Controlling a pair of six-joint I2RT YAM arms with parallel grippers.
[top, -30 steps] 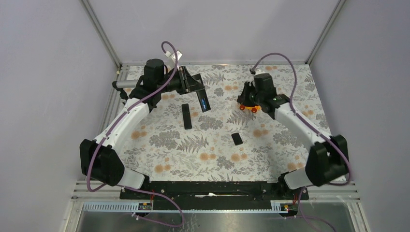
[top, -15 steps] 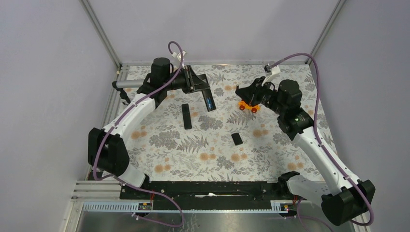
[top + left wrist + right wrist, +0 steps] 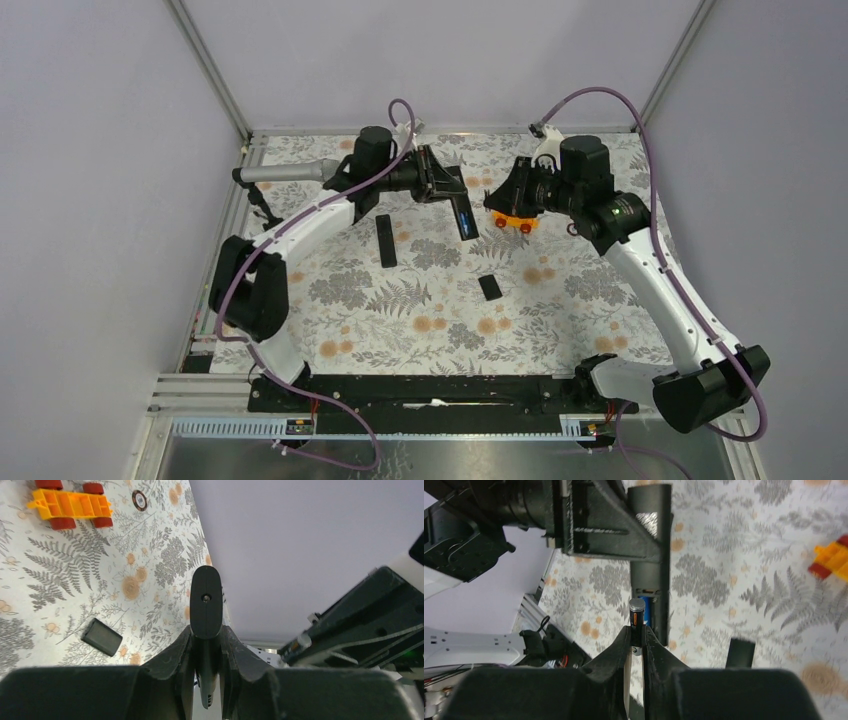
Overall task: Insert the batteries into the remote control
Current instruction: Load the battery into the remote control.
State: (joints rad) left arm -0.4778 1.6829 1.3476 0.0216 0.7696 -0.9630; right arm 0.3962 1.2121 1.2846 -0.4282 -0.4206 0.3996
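battery point(image 3: 636, 612) beside remote control point(image 3: 650, 577) bay edge (both clamped)

The desk point(image 3: 190, 395) lay under a pale cloth point(image 3: 400, 330) printed with grey ferns and orange blossoms. Plain lavender-grey panels closed it in on three sides: a back wall point(image 3: 440, 60), a left wall point(image 3: 90, 200) and a right wall point(image 3: 770, 150). A slim aluminium post rose at each far corner, one on the left point(image 3: 206, 65) and one on the right point(image 3: 677, 65). A brushed metal sheet point(image 3: 480, 455) ran along the near edge. The light was soft and even, casting only faint shadows.
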